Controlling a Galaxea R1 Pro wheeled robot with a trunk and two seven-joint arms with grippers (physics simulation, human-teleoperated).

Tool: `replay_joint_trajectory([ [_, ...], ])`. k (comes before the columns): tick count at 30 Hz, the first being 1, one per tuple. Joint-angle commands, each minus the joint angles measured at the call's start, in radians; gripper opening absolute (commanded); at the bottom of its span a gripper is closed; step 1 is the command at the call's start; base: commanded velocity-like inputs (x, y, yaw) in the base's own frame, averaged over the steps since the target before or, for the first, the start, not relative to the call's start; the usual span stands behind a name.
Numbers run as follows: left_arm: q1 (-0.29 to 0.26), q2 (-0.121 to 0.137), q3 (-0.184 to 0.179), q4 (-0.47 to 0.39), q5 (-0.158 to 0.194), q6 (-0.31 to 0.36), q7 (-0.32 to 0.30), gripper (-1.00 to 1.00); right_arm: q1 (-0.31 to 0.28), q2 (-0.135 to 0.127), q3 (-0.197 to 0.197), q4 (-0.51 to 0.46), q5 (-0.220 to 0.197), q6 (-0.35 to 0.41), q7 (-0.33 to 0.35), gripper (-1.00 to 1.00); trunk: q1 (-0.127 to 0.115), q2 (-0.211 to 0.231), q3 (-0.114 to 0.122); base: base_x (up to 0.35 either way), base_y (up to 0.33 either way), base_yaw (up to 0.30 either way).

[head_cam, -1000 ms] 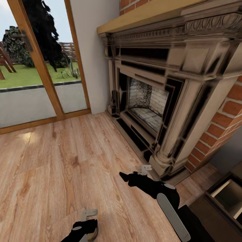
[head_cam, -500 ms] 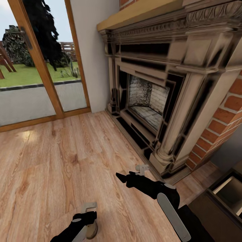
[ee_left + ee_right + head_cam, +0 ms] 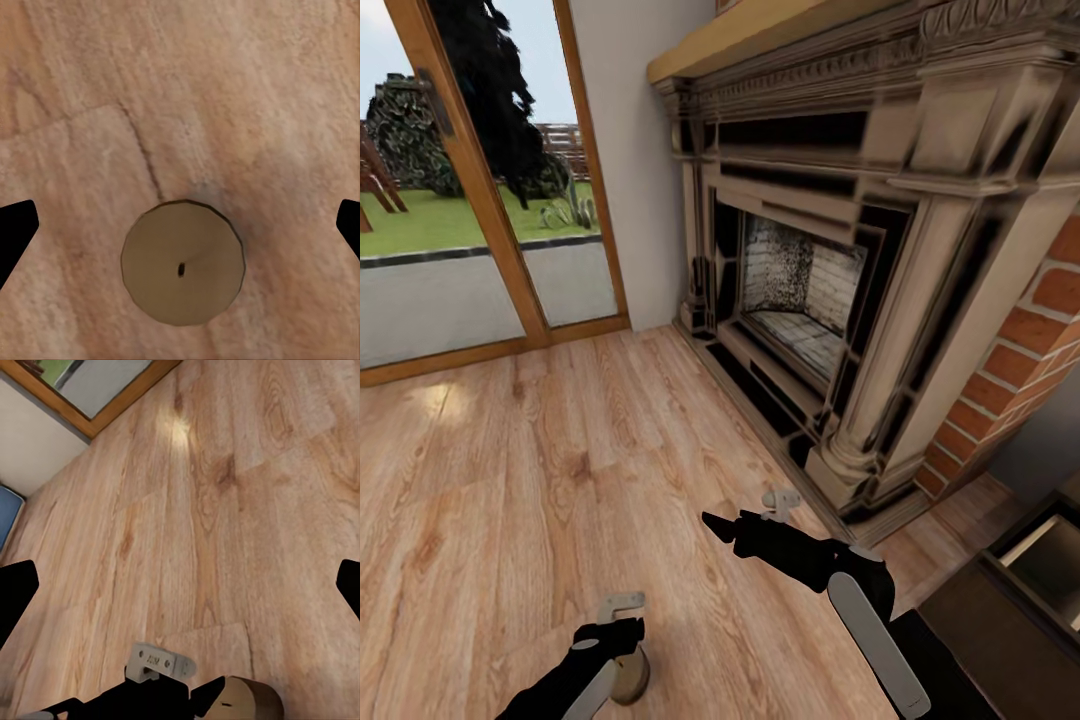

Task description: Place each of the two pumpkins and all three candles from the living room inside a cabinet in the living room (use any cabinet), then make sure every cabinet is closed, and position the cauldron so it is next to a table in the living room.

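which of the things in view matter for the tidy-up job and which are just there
Part of the job:
- candle, standing on the wood floor under the left gripper
- dark cabinet, at the lower right corner of the head view
- right gripper, hanging over the floor

Just there:
- fireplace
- brick wall
- glass door

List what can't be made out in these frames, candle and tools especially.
- Candle: left wrist view looks straight down on its top, so height and sides are hidden; in the head view the left tool covers part of it.
- Left tool: whether it touches the candle cannot be told.
- Right tool: too small in the head view to judge its opening.
- Cabinet: cut off by the frame's corner.
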Motion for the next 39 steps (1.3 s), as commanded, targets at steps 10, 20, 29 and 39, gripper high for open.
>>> replay_joint_trajectory([
  [10, 0.000, -0.002, -0.010, 0.001, 0.007, 0.003, 0.008, 1.00, -0.001, 0.000, -0.001, 0.000, -0.001, 0.003, 0.002, 1.00, 0.038, -0.071, -0.032, 0.000, 0.000, 0.000],
  [20, -0.001, 0.002, -0.010, 0.000, 0.006, 0.002, 0.002, 1.00, -0.001, 0.000, -0.001, 0.000, -0.019, 0.002, 0.002, 1.00, 0.073, -0.134, -0.064, 0.000, 0.000, 0.000],
  [29, -0.001, 0.005, -0.010, -0.006, 0.006, 0.002, 0.001, 1.00, -0.001, -0.001, -0.001, 0.000, -0.020, 0.002, 0.002, 1.00, 0.077, -0.136, -0.099, 0.000, 0.000, 0.000],
  [39, -0.002, 0.006, -0.009, -0.011, 0.006, 0.002, 0.001, 1.00, -0.001, -0.004, -0.005, 0.000, -0.020, 0.002, 0.049, 1.00, 0.082, -0.138, -0.138, 0.000, 0.000, 0.000],
])
